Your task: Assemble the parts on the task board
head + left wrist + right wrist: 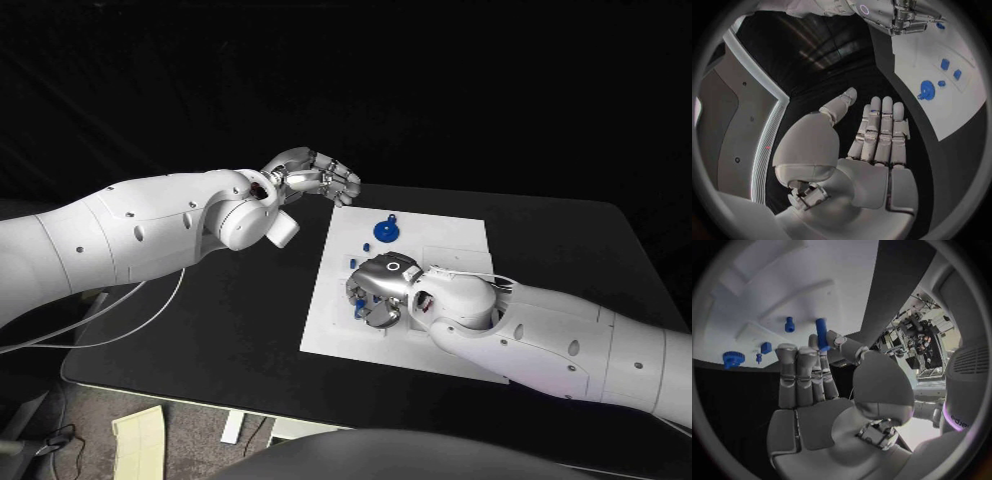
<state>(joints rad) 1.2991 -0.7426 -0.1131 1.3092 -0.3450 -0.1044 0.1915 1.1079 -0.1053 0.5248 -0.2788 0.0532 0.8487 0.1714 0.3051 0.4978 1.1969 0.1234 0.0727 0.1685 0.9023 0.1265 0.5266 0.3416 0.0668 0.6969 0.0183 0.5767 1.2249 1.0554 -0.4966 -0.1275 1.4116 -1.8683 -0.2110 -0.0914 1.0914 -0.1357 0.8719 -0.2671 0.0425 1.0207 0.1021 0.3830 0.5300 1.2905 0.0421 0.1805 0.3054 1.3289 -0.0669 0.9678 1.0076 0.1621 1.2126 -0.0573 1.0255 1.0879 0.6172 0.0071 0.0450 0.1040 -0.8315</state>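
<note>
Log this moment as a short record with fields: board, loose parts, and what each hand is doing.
board: white task board in the middle of the black table
loose parts: blue gear on the board's far part; small blue pieces beside it
left hand: left hand empty, fingers partly curled and together, off the board, over the table near its far corner
right hand: right hand over the board, pinching a blue peg between thumb and a finger
peg status: held above the board, not yet seated

one task board [433, 235], six blue parts [821, 333]
</note>
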